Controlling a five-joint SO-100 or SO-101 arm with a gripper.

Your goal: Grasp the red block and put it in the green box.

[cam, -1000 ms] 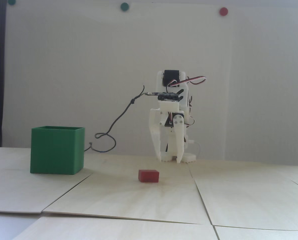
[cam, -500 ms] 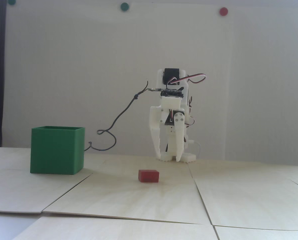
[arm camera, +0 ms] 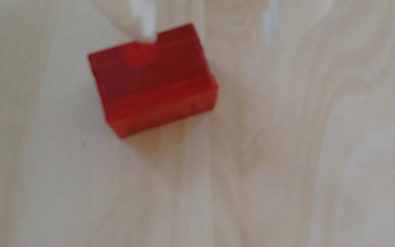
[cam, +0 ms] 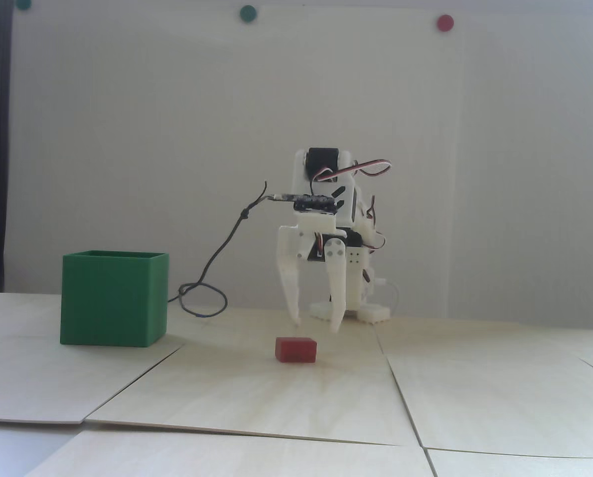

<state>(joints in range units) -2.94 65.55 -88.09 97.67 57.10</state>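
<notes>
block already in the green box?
No, the red block lies on the table, right of the green box in the fixed view.

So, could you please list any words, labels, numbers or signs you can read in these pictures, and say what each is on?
There is no readable text.
The green box: plain sides.
The red block: plain, and blurred in the wrist view.
The arm: no marking can be made out.
The wall dots: plain colour, no signs.

You've got a matte red block (cam: 296,350), matte green plastic box (cam: 112,298) at 9 o'clock, white plastic gripper (cam: 315,325), pale smooth wood-grain tabletop (arm camera: 310,166) w/ visible seams.
</notes>
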